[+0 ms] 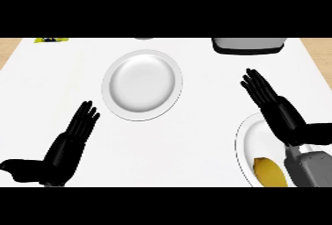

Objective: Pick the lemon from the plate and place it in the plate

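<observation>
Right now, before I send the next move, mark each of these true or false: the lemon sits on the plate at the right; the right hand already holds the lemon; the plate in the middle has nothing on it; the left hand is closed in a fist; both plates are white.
1. The lemon sits on the right plate. True.
2. The right hand already holds the lemon. False: its fingers are straight, above the plate's far edge, with the lemon nearer the view's lower edge.
3. The middle plate has nothing on it. True.
4. The left hand is closed in a fist. False: its fingers are straight.
5. Both plates are white. True.
</observation>
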You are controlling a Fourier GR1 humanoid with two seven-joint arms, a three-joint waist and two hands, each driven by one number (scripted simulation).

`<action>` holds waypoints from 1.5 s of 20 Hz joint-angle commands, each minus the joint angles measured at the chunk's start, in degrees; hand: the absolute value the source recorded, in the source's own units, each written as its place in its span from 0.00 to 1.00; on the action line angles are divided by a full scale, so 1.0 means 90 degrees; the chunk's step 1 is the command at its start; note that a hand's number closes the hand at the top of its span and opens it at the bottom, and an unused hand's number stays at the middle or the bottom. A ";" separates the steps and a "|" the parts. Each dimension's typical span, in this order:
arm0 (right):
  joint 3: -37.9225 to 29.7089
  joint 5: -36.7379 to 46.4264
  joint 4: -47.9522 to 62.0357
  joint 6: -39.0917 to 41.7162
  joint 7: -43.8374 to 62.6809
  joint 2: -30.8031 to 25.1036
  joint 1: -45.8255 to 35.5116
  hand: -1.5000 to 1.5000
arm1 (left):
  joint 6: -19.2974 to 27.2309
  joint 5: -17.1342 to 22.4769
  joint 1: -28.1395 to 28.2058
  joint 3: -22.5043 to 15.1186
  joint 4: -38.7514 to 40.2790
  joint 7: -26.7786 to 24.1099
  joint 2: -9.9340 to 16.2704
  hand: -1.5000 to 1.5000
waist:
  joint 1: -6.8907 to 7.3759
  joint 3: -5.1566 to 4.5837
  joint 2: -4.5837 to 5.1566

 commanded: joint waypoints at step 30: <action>-0.1291 0.0079 -0.3473 0.0545 0.0795 -0.2183 0.3040 0.00 | 0.0192 -0.1066 -0.2288 0.1073 0.0584 0.0758 0.0942 0.50 | -0.0038 -0.0051 0.0059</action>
